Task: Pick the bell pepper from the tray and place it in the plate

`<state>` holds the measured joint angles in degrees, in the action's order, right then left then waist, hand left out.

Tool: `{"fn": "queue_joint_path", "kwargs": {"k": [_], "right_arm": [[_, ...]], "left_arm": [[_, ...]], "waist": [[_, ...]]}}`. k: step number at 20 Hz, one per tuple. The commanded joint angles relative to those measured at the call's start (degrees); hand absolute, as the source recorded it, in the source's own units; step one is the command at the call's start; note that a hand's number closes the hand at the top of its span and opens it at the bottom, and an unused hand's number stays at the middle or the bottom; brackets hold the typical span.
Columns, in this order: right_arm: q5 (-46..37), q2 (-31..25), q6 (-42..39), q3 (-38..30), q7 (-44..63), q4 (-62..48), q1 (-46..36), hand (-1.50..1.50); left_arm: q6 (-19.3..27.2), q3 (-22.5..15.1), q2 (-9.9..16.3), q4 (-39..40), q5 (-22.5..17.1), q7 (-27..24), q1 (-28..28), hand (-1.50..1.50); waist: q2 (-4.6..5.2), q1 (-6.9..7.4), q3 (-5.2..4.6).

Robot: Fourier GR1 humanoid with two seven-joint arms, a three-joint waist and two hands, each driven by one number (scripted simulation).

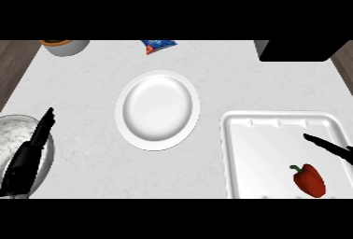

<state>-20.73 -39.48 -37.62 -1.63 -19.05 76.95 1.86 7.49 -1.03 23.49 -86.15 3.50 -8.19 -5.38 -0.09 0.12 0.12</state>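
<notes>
Red pepper [310, 181] is lying nearest, green stem up-left, in the tray's near right part. One pepper, glossy, blocky-tapered. Tray [238, 154] is white, rectangular, rounded corners, raised rim, sitting at the counter's right. Right hand [332, 148] is showing only as dark straight fingers coming in from the right edge over the tray, above the pepper, apart from it, holding nothing. Left hand [33, 147] is resting at the left edge, fingers straight and pressed together, pointing up, lying over a pale bowl [10, 133]. One white oval-looking plate [158, 110] is sitting mid-counter, left of the tray, nothing between them. Counter [228, 74] is looking like pale marbled stone. Far edge: a round cup [67, 46] with orange inside, a blue packet [158, 45], a black box [300, 50].
</notes>
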Motion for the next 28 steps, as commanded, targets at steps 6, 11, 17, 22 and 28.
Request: {"fn": "queue_joint_path", "kwargs": {"k": [6,11,17,22,28], "right_arm": [[-8.59,3.57,0.74,0.76,-3.33,-6.24,-2.27,-1.50],[-11.44,7.12,2.44,1.46,-4.01,-8.94,-3.36,-1.50],[-12.48,9.52,5.21,0.66,-10.25,-13.33,-4.53,1.50],[-14.56,10.19,7.15,0.08,-12.54,-18.03,-8.46,1.50],[-18.59,10.77,12.49,-1.38,-4.44,-19.30,-16.64,1.50]], "left_arm": [[-1.48,1.85,-3.51,-1.21,3.39,0.29,-2.41,0.00],[-2.63,3.13,-4.36,2.18,5.21,0.08,0.55,0.00],[-3.34,4.01,-5.77,2.55,6.19,2.22,2.90,0.00],[-5.33,6.17,-5.52,4.67,6.37,-2.25,1.12,0.00],[-5.59,5.64,-6.77,0.65,6.89,0.52,0.56,0.00]], "waist": [[0.07,0.05,-0.11],[0.09,0.01,-0.11],[0.12,-0.03,-0.10],[0.14,0.13,-0.11],[0.31,1.13,-0.07]]}}
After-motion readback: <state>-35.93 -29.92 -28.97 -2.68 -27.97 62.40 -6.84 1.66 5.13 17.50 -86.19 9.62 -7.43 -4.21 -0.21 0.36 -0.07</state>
